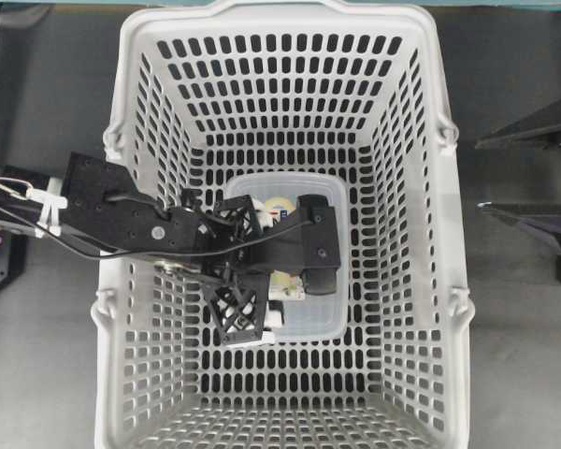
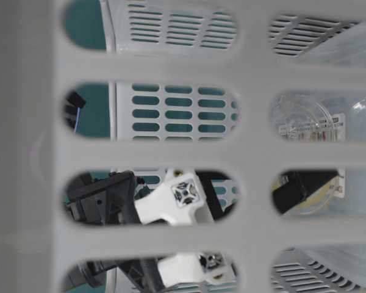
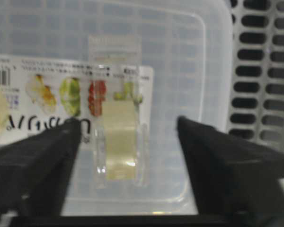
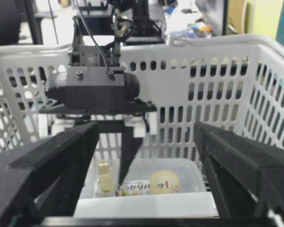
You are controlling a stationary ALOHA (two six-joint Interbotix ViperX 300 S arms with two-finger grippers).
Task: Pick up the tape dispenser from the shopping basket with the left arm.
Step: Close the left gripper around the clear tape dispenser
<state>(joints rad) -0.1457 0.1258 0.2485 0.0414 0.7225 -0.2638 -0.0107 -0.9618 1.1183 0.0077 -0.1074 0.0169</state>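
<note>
- Down on the lid of the translucent box (image 3: pixel 189 71), inside the shopping basket (image 1: pixel 421 140), the tape dispenser (image 3: pixel 119 142) is standing upright on its edge — small, clear, pale roll showing.
- Either side of it the left gripper (image 3: pixel 128 163) is hanging with jaws apart, not touching.
- It is looking light, stiff and slick — likely sliding on the lid; pinching across its flat sides seems best.
- Off to the side, the right gripper (image 4: pixel 146 165) is waiting wide open.
</note>
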